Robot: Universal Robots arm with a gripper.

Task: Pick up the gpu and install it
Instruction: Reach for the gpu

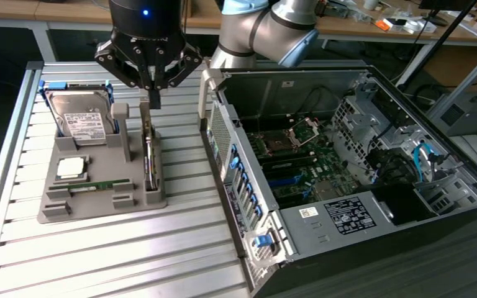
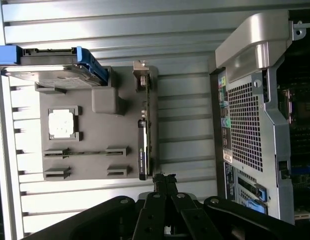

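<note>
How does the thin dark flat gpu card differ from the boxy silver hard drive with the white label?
The gpu stands on its thin edge; the hard drive lies tilted, label showing. The gpu is slim, the hard drive thick, with blue side rails. The shut gripper is close to the gpu, away from the hard drive. Both sit in the grey tray.

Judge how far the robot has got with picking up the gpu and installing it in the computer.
Done: nothing looks finished; the gpu stands on edge in its slot in the grey holder tray. In hand: the gripper, shut and holding nothing, hangs close above one end of the card. Left: both the lift and the install, since the gpu is not in the open computer case beside the tray.
</note>
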